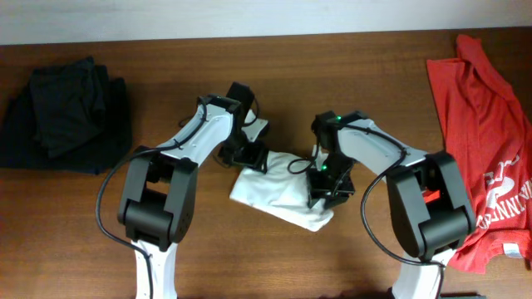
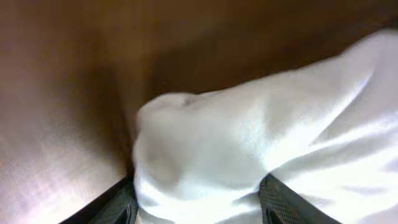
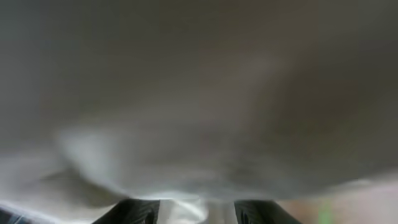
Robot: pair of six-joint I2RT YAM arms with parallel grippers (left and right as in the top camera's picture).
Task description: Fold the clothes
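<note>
The white T-shirt [image 1: 274, 193] lies as a small folded bundle in the middle of the wooden table. My left gripper [image 1: 249, 156] is at its upper-left corner. In the left wrist view the jaws [image 2: 198, 208] are partly open around a thick bulge of white cloth [image 2: 249, 143]. My right gripper [image 1: 328, 187] is at the bundle's right end. In the blurred right wrist view its jaws [image 3: 196, 214] are partly closed with pale cloth [image 3: 186, 155] between them. The red T-shirt with white lettering [image 1: 486, 141] lies spread at the far right. The pixel print is hidden.
A stack of dark folded clothes [image 1: 66, 112] sits at the far left of the table. The red T-shirt hangs over the table's right edge. Bare wood [image 1: 357, 66] runs along the back behind both arms.
</note>
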